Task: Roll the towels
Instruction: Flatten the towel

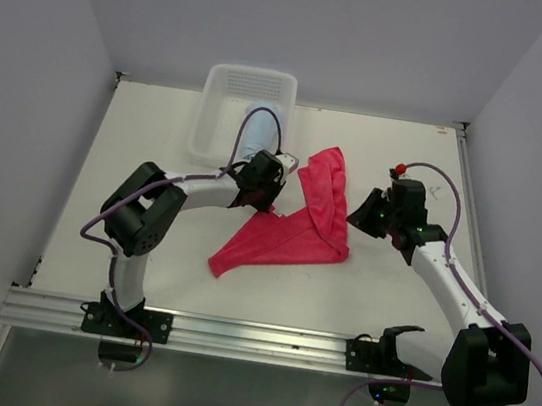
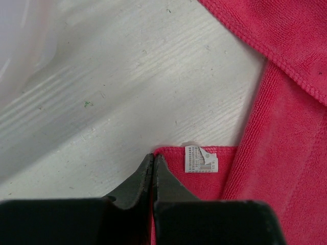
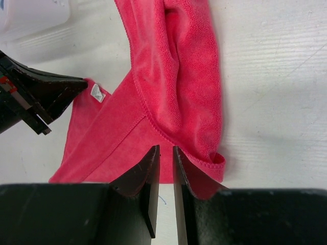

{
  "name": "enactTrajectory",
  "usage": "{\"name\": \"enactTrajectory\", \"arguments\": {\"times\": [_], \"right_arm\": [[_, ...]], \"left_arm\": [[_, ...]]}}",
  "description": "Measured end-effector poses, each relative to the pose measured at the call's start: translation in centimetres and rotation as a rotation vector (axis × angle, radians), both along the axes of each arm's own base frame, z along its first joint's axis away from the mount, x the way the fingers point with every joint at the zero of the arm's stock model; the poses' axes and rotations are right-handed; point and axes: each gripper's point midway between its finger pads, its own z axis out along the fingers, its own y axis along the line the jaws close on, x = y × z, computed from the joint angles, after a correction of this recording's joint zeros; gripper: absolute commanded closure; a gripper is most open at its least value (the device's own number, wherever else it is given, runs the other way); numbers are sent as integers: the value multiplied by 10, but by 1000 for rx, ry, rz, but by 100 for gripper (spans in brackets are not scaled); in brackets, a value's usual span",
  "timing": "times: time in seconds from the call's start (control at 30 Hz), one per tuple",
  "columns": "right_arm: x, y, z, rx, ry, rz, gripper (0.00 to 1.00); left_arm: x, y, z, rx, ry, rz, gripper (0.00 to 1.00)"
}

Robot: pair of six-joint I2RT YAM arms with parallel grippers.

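Note:
The pink-red towel [image 1: 296,237] lies crumpled in the middle of the table, one part folded over toward the back. My left gripper [image 1: 268,204] [image 2: 153,157] is shut on the pink towel [image 2: 286,153] at the corner beside its white label [image 2: 200,159]. My right gripper [image 1: 358,219] [image 3: 166,149] is in the air by the pink towel's [image 3: 173,76] right edge, its jaws a narrow gap apart with bare table showing between them. A fold of towel hem lies on the table below its right finger [image 3: 196,176]. The light blue towel [image 1: 264,133] lies in the basket, partly hidden by a cable.
The white mesh basket [image 1: 229,81] [image 2: 20,35] [image 3: 30,15] stands at the back, just behind my left gripper [image 3: 71,87]. White walls close in the table on three sides. A metal rail [image 1: 252,340] runs along the near edge.

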Motion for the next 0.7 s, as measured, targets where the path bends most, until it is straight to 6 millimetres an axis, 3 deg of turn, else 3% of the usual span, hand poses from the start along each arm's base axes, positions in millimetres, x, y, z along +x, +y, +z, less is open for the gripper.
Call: {"name": "enactTrajectory", "arguments": {"times": [0.27,0.37,0.5,0.6,0.7], "right_arm": [[-1,1,-2,-69,-29,50,69],[-4,11,-5,-120,-45,86,66],[0,29,-14,-186,-36,133,65],[15,38,-18,-216,-27,134,66],[39,50,-15,-246,-35,136,65]], "left_arm": [[-7,8,12,6,10,45,100],[-12,18,34,8,-8,82,100],[-20,31,77,-20,-65,126,100],[-31,41,103,-55,-97,146,100],[-43,49,116,-75,-109,152,100]]}}
